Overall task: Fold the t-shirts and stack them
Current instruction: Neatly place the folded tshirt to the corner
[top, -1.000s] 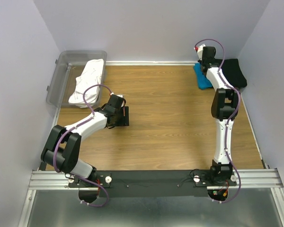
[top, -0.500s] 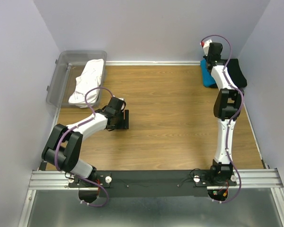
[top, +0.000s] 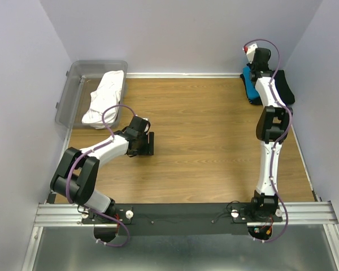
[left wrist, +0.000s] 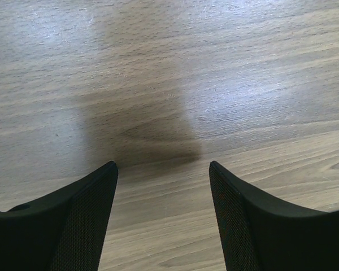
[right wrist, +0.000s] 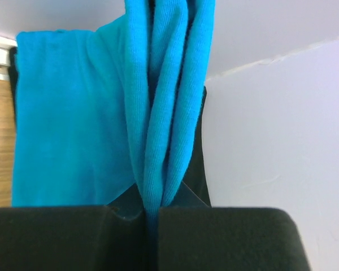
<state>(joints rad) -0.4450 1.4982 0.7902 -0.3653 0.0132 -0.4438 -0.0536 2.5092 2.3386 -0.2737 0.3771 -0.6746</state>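
The teal-blue t-shirt (top: 249, 84) lies at the far right corner, partly over the black t-shirt (top: 283, 88). My right gripper (top: 260, 66) is shut on a bunched fold of the teal-blue shirt (right wrist: 68, 118), which hangs from the closed jaws (right wrist: 152, 210) in the right wrist view. A strip of the black shirt (right wrist: 196, 164) shows behind it. The white t-shirt (top: 105, 97) lies crumpled in the tub at the far left. My left gripper (top: 151, 141) is open and empty just above bare wood (left wrist: 163, 169).
The clear grey plastic tub (top: 73, 84) stands at the far left corner. Lilac walls close in the wooden table (top: 203, 135) at the back and both sides; the right gripper is near the back right wall corner.
My right gripper has moved right and back toward the corner with the teal-blue shirt, drawing it further over the black shirt. The left arm has barely moved.
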